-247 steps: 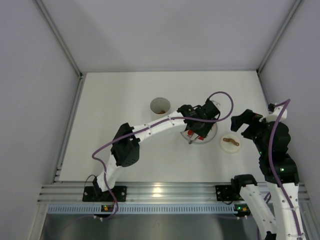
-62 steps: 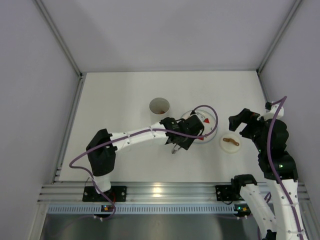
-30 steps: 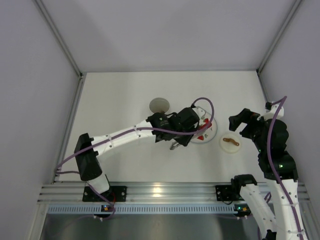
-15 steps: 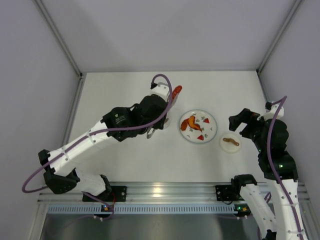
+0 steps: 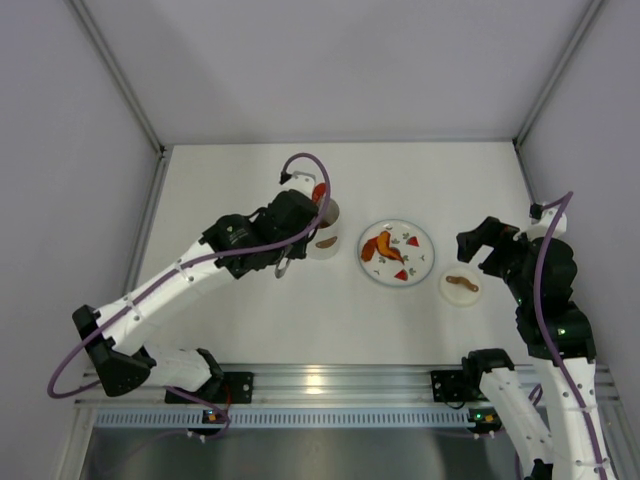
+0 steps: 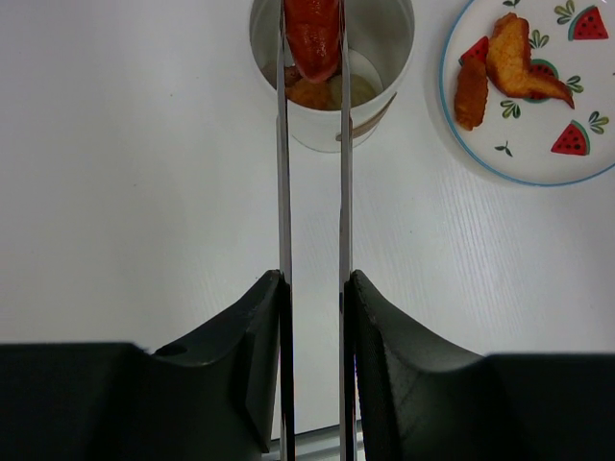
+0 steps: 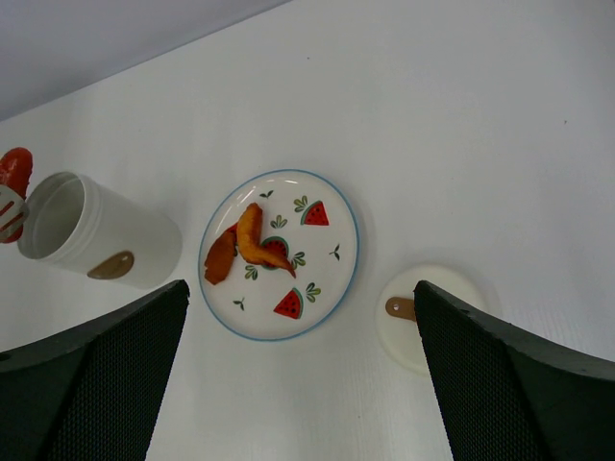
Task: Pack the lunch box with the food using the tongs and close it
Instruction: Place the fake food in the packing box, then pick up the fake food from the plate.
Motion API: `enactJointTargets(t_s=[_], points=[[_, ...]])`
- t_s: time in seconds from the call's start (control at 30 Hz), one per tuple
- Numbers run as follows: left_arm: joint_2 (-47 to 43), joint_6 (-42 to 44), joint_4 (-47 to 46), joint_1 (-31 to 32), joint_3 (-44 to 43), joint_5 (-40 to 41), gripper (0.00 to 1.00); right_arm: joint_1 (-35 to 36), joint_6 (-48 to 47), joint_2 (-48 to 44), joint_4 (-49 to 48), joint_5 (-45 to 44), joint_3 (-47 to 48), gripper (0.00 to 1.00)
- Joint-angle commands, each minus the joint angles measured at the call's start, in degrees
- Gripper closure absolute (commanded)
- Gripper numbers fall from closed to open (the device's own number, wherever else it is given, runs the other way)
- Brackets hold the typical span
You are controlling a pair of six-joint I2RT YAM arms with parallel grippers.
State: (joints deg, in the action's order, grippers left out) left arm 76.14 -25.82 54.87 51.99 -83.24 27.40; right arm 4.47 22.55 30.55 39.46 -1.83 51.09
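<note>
My left gripper (image 6: 314,288) is shut on the metal tongs (image 6: 284,173), whose two blades run up between its fingers. The tong tips pinch a red piece of food (image 6: 312,38) right over the mouth of the lunch box (image 6: 332,120), a white cup with a brown mark. Inside the cup lie an orange-brown piece (image 6: 309,93) and a pale one (image 6: 357,88). From above, the left gripper (image 5: 290,225) hovers beside the lunch box (image 5: 322,240). Two orange pieces (image 5: 380,247) rest on the plate (image 5: 420,262). My right gripper (image 7: 303,384) is open, above the table near the lid.
The white round lid (image 5: 460,286) with its brown handle lies right of the watermelon-print plate (image 7: 322,259), under the right gripper (image 5: 485,245). Grey walls close in the table on the left, back and right. The arm bases sit along the near rail.
The left arm has swung from the plate leftwards to the lunch box, carrying the red piece in the tongs. The plate now shows uncovered. The right arm has not moved.
</note>
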Motion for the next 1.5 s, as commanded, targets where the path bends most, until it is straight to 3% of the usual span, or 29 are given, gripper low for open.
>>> enactJointTargets(t_s=[0.0,1.03,1.3,1.47], points=[[-1.3,-0.4,-4.2,-0.1,0.4,-0.4,0.65,-0.8,0.0,0.4,-0.1,0.5,1.8,0.01],[-0.6,0.1,-4.6,-0.4,0.6,-2.3,0.53,-0.8,-0.3,0.6,-0.2,0.2,1.6,0.01],[1.1,1.6,-6.1,0.1,-3.0,-7.9,0.54,-0.8,-0.3,0.9,-0.3,0.2,2.0,0.00],[6.5,2.4,-4.3,5.7,-10.6,-4.7,0.53,-0.8,-0.4,1.2,-0.2,0.1,2.5,0.01]])
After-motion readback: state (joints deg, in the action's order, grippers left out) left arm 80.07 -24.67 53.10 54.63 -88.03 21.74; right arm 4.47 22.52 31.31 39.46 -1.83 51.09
